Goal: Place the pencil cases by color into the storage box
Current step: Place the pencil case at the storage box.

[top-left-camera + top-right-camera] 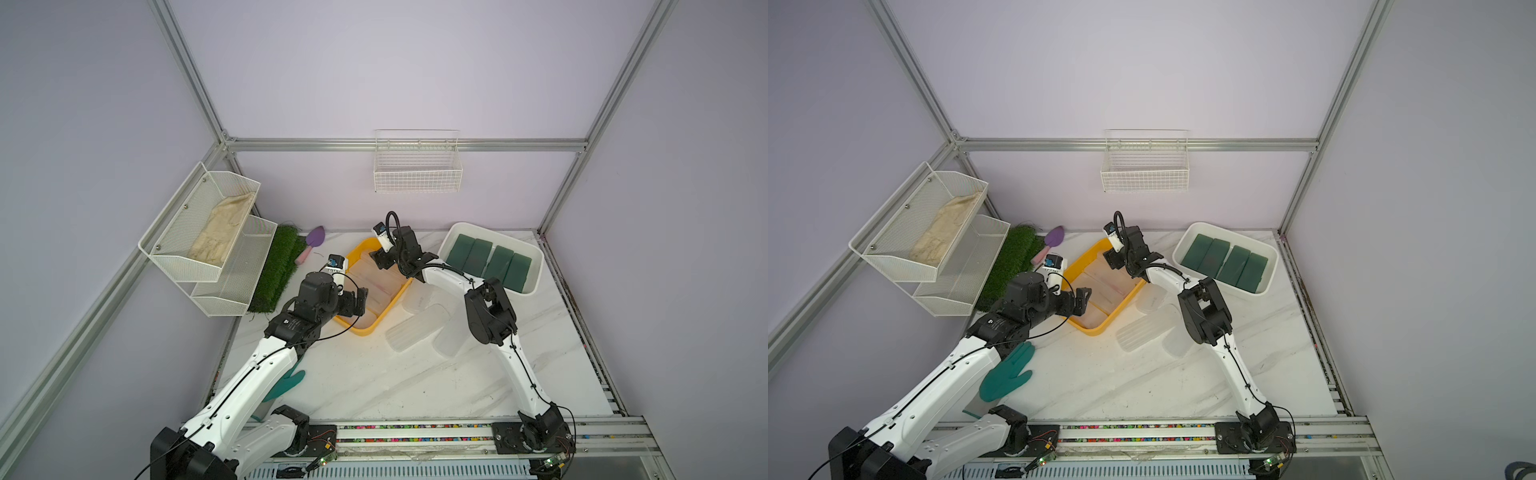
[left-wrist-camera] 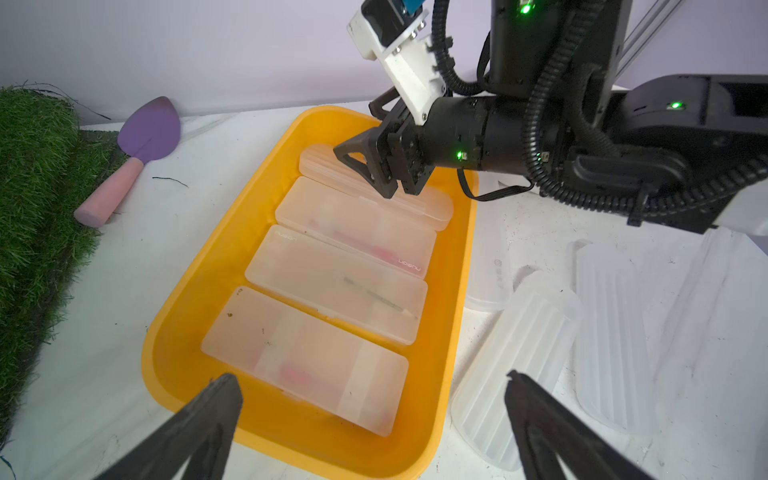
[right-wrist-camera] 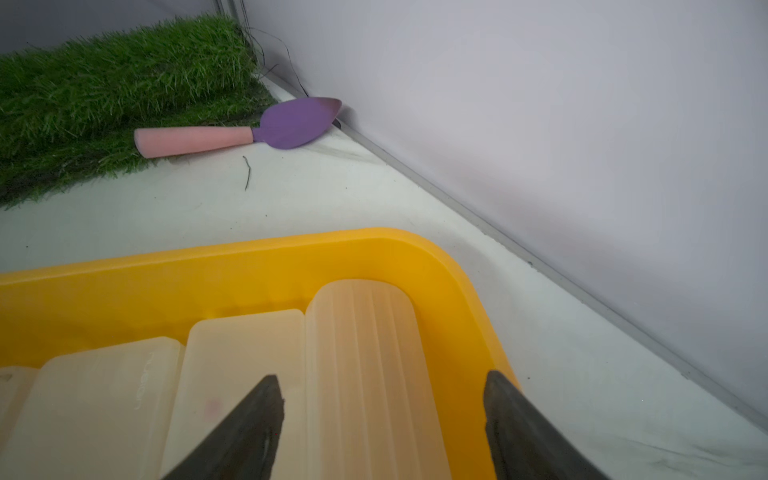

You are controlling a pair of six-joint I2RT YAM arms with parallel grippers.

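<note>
Sorting step: right fingers stand apart astride the ribbed case in the yellow tray (no pinch, I judge); left fingers spread. Next: lift straight off, then fetch a clear case from the table.

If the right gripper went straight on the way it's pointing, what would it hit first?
Probably the ribbed frosted pencil case at the end of the yellow bin; the right gripper has its open fingers either side of it, though depth is hard to judge.
</note>
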